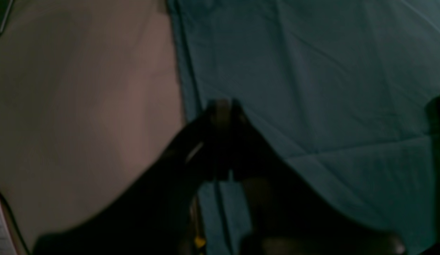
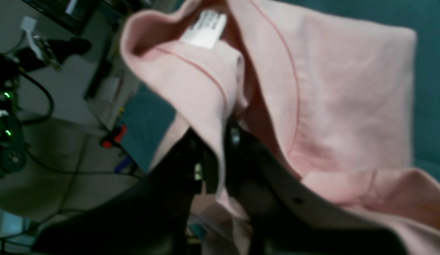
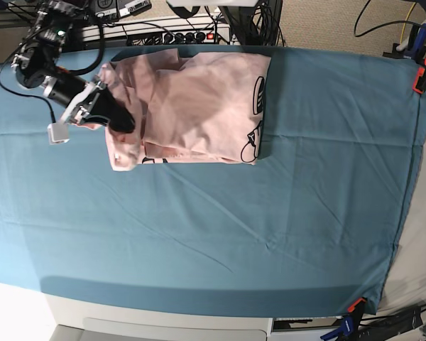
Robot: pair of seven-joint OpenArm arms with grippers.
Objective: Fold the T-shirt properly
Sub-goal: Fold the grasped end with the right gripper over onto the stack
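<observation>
R gripper (image 2: 220, 148) pinching T-shirt (image 2: 333, 106) edge.

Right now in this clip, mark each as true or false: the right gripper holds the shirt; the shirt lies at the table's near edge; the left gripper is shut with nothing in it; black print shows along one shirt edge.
1. The right gripper holds the T-shirt. True.
2. The shirt lies at the table's near edge. False: it lies at the far edge of the teal table cloth.
3. The left gripper is shut on nothing. True.
4. Black print shows along one shirt edge. True.
</observation>
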